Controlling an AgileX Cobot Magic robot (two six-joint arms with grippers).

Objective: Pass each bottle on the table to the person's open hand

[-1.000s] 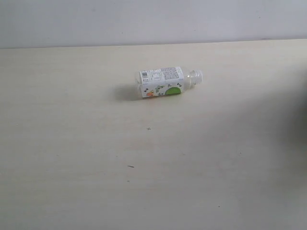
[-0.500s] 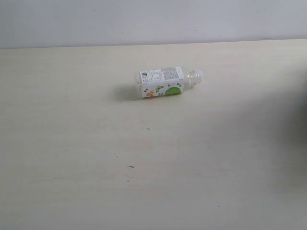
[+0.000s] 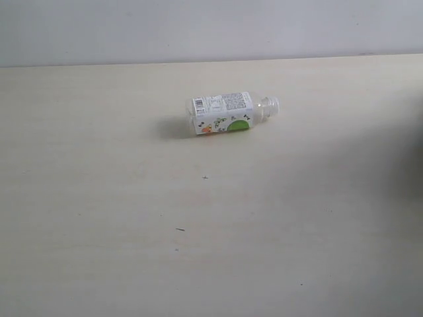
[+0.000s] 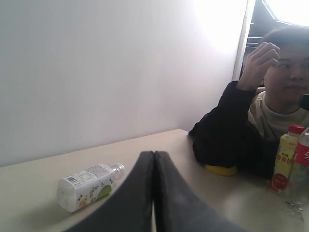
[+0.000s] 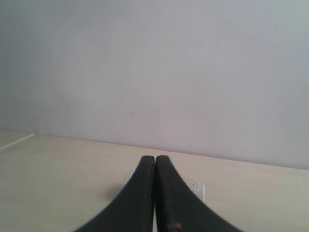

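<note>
A capless bottle [image 3: 223,113] lies on its side on the pale table [image 3: 99,231], just above the middle of the exterior frame, its open neck pointing right; its shadow falls to its left; a white label with green and orange patches wraps the squarish body and hides what is inside, and the bare neck looks clear.

In the left wrist view the left gripper [image 4: 154,154] has its two dark fingers clenched together with nothing between them; the capless bottle lies on the table beyond it, apart from it. A person [image 4: 285,96] in a black sleeve leans on the table; the person's hand [image 4: 260,57] is raised to the head, fingers curled. Two more bottles stand upright near the person: a yellow bottle [image 4: 286,157] with a red cap, and just beside it a clear bottle [image 4: 302,162] with a red label, cut off by the frame edge, its contents not clear; a small yellow thing [image 4: 220,169] lies against the sleeve, too hidden to identify.

In the right wrist view the right gripper [image 5: 155,158] is likewise clenched on nothing; the capless bottle's neck shows behind one finger.
</note>
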